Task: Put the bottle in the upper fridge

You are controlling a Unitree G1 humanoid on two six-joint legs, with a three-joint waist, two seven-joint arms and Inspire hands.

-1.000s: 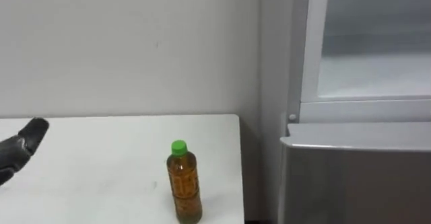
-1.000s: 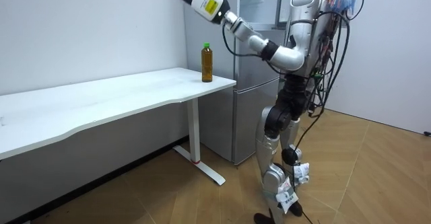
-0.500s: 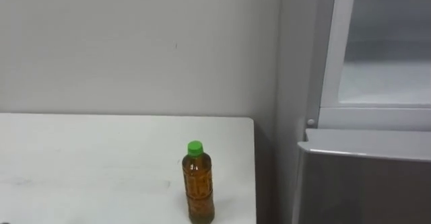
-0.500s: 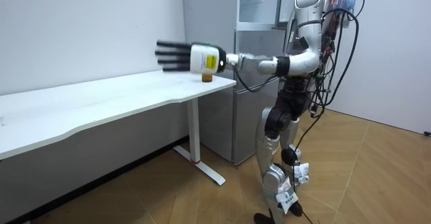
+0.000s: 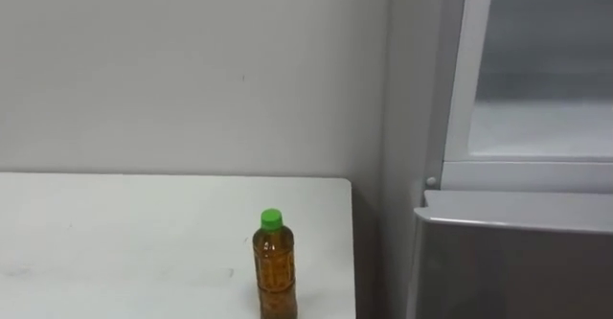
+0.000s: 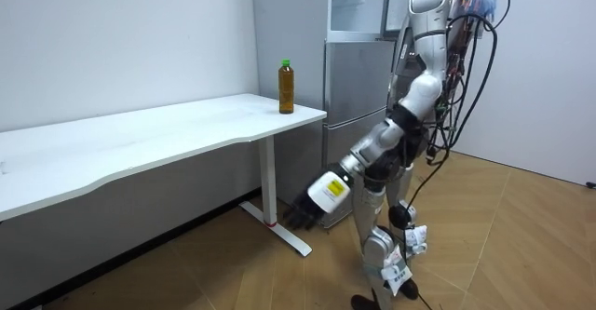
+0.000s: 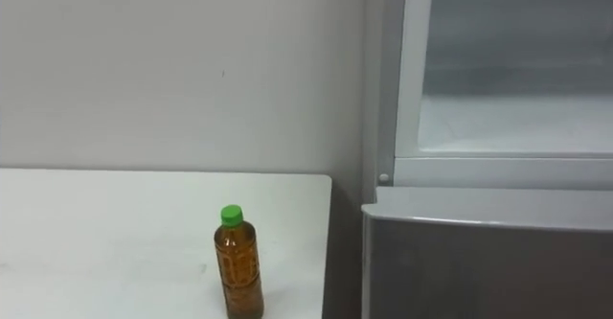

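Note:
A bottle (image 5: 274, 266) of brown drink with a green cap stands upright near the right corner of the white table (image 5: 115, 252). In the room view the bottle (image 6: 286, 87) is at the table end closest to the fridge. The upper fridge compartment (image 5: 541, 99) stands open and shows a pale interior. I stand before the fridge and the table end. My left hand (image 6: 312, 206) hangs low beside my legs with straight fingers, holding nothing and far below the bottle.
The grey lower fridge door (image 5: 517, 262) is closed, directly right of the table edge. A plain wall runs behind the table. The long table (image 6: 140, 142) stretches to the room view's left over a wooden floor.
My left arm swung from high above the table down past its edge and now hangs low. The bottle has not moved. The head camera shifted slightly.

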